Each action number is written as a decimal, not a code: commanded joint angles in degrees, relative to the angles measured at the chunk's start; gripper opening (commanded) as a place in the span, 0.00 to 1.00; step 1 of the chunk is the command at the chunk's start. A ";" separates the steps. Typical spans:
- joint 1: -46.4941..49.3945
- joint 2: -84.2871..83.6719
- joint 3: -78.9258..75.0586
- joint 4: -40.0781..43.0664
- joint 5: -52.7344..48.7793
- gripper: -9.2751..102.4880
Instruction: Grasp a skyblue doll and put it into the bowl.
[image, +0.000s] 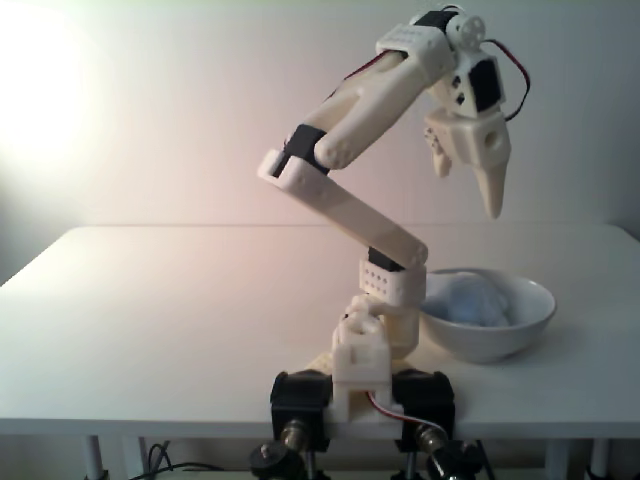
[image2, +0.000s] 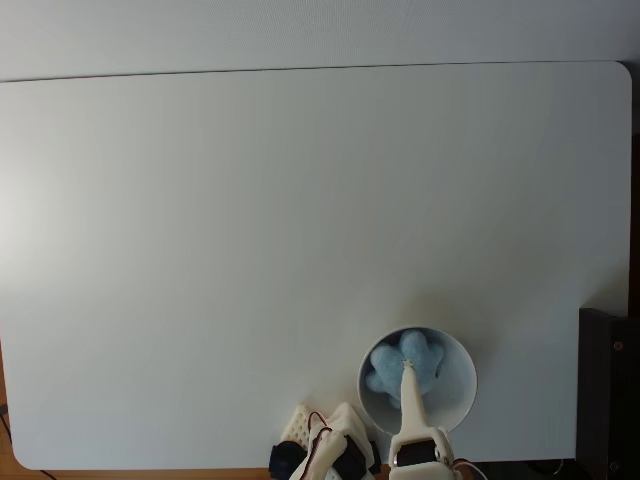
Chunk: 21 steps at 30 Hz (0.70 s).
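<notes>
Skyblue doll (image2: 404, 366) sits in bowl (image: 530, 322); pincer (image: 468, 185) hangs above, parted, empty. Risk: retracting arm clips the rim, tipping it.

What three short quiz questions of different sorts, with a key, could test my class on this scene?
1. True or false: the fluffy sky-blue plush doll lies on the bare white table.
2. Which is the tool? A) gripping the doll B) raised above the glossy white ceramic bowl
3. Fill in: the bowl stands close beside the arm's ____.

Key: 1 false, it lies in the bowl; 2 B; 3 base.
</notes>
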 joint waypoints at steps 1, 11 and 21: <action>-4.75 0.44 -2.02 -3.43 0.18 0.30; -28.56 -0.44 -1.05 -27.16 0.09 0.08; -60.82 1.49 1.85 -32.08 -0.79 0.08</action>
